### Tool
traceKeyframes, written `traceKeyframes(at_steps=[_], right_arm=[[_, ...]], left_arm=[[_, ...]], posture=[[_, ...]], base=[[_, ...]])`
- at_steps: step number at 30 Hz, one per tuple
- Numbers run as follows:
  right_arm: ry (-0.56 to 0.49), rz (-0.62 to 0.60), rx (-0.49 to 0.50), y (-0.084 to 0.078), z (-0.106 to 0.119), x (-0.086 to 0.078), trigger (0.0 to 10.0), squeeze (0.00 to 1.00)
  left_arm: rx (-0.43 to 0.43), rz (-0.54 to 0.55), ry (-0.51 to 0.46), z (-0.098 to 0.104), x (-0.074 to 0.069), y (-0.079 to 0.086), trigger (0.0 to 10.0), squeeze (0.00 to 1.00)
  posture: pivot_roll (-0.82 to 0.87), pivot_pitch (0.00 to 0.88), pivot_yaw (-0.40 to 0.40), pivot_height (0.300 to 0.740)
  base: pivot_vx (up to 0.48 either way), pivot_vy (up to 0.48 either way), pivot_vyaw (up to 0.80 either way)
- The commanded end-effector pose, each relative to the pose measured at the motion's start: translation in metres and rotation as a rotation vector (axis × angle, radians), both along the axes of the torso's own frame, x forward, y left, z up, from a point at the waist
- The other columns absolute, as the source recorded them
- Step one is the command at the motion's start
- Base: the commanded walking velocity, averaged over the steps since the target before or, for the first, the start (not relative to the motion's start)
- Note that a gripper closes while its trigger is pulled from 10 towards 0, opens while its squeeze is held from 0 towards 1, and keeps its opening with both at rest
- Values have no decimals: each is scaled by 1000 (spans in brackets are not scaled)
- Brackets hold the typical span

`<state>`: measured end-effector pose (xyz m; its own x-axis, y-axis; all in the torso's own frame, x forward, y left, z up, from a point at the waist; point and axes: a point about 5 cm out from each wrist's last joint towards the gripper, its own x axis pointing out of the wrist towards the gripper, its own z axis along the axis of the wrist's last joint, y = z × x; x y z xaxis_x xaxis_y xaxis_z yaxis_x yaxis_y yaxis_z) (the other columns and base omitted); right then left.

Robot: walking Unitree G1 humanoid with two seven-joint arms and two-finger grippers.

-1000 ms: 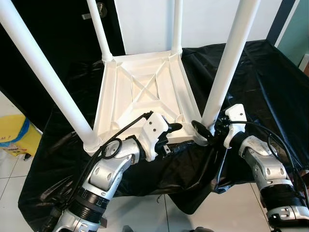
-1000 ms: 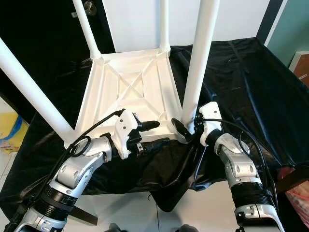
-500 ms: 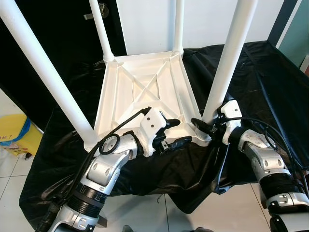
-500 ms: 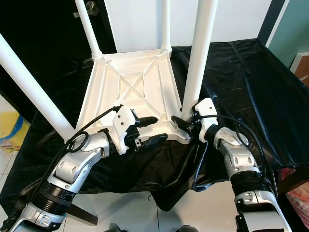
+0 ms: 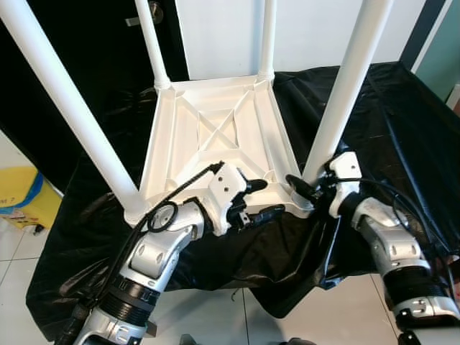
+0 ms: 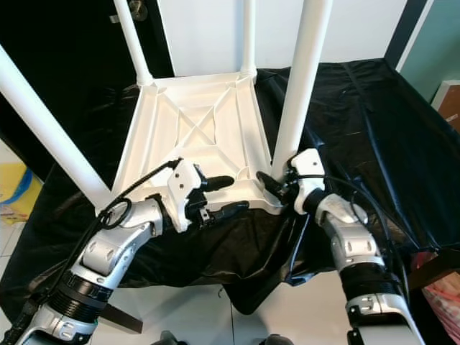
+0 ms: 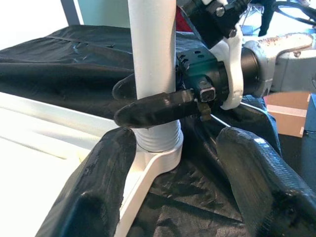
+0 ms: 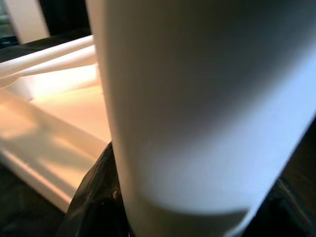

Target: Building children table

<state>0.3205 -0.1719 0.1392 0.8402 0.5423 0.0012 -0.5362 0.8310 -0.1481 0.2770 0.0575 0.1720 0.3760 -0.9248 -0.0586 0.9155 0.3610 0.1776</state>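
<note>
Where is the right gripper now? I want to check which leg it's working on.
The right gripper is clamped round the base of the near right table leg, at the upturned white tabletop's front corner.

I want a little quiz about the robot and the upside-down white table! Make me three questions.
1. True or false: the white table lies upside down on the black cloth.
2. How many white legs stand up from it? A) two B) three C) four
3. Which gripper has its fingers around the base of the near right leg?

Key:
1. True.
2. C: one leg at each corner.
3. The right gripper; its black fingers close on the leg just above the socket. The left gripper is open at the table's near edge.
</note>
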Motion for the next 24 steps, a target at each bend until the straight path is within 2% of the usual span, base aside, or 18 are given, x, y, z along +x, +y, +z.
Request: traceKeyframes(at_steps=[1,7,9,14,16,19,23,24], right_arm=[[58,-42,2,2,-13,-5,10000,0],[79,-229,79,16,-22,-15,10000,0],[79,-229,79,16,-22,-15,10000,0],[97,-458,163,26,-26,-25,10000,0],[97,-458,163,26,-26,-25,10000,0],[92,-667,197,26,-27,-34,10000,0],[120,-717,209,34,-30,-40,10000,0],[126,-699,200,42,-31,-42,10000,0]], left_arm=[[0,4,-14,2,-2,1,10000,0],[3,-3,-6,0,-3,2,10000,0],[3,-3,-6,0,-3,2,10000,0],[10,-21,0,-2,-5,0,10000,0],[10,-21,0,-2,-5,0,10000,0],[7,-24,2,-1,-5,0,10000,0],[5,-26,5,-2,-6,0,10000,0],[5,-27,6,-2,-6,0,10000,0]], posture=[[-116,51,27,740],[-123,55,40,740],[-123,55,40,740],[-136,58,46,740],[-136,58,46,740],[-136,59,49,740],[-133,58,52,740],[-134,57,52,740]], base=[[0,0,0],[0,0,0],[0,0,0],[0,0,0],[0,0,0],[0,0,0],[0,0,0],[0,0,0]])
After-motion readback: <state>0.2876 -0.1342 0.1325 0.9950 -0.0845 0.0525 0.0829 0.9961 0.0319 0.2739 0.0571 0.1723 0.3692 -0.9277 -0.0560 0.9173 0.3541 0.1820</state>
